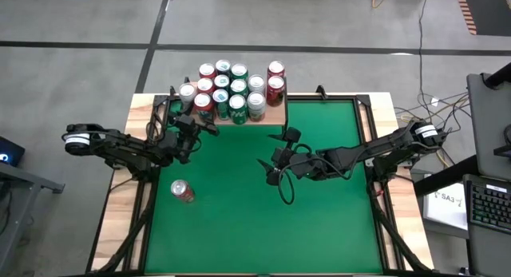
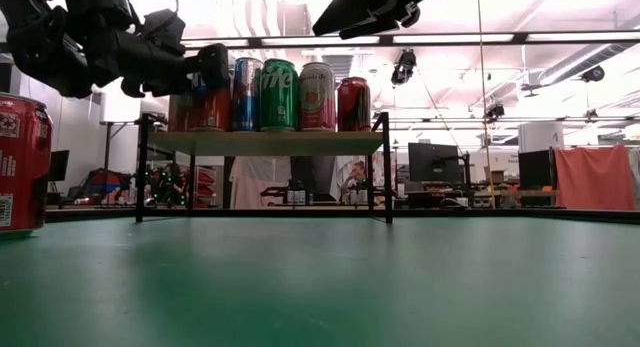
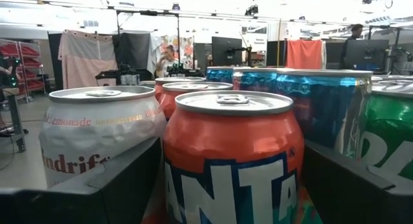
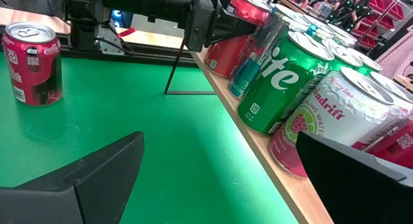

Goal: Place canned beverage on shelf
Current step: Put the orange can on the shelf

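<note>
I see my left gripper (image 1: pixel 194 127) spread wide around an orange can (image 3: pixel 232 159) on the shelf (image 1: pixel 271 116); my right gripper (image 1: pixel 275 160) hangs released above the table (image 1: pixel 319 229).

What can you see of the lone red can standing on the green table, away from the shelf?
The red aluminium can with white lettering stands upright on the green table top, silver lid and pull tab up, apparently unopened. It sits alone near the table's left side, forward of the light-wood shelf on black legs and apart from the cans crowded there. Nothing touches it: the open left gripper is up at the shelf cans.
</note>
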Controlling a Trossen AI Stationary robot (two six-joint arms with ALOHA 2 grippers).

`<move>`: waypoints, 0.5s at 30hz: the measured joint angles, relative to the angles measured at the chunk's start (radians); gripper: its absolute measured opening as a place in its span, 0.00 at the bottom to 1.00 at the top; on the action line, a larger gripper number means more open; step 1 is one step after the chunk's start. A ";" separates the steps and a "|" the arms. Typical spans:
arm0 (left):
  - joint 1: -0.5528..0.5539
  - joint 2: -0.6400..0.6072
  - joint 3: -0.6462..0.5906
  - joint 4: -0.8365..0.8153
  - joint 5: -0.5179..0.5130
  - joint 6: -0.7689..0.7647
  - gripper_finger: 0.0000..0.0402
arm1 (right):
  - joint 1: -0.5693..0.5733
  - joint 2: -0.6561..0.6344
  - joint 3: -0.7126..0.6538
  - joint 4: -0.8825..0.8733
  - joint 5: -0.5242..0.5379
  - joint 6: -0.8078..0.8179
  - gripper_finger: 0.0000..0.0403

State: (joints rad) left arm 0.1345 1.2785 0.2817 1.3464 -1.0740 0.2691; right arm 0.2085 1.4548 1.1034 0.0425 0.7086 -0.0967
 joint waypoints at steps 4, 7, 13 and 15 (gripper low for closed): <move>0.000 0.000 0.000 0.000 0.000 0.000 0.84 | 0.000 0.000 0.000 0.000 0.000 0.000 0.99; 0.000 0.000 0.001 0.000 -0.004 0.000 0.84 | 0.000 0.000 0.000 0.000 0.000 0.000 0.99; 0.000 0.000 0.002 0.000 -0.014 0.000 0.84 | 0.000 0.000 0.000 0.000 0.000 0.000 0.99; 0.000 0.000 0.002 0.000 -0.014 -0.001 0.84 | 0.000 0.000 0.000 0.000 0.000 0.000 0.99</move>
State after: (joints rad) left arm 0.1341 1.2789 0.2832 1.3464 -1.0879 0.2685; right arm 0.2086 1.4548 1.1034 0.0425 0.7085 -0.0967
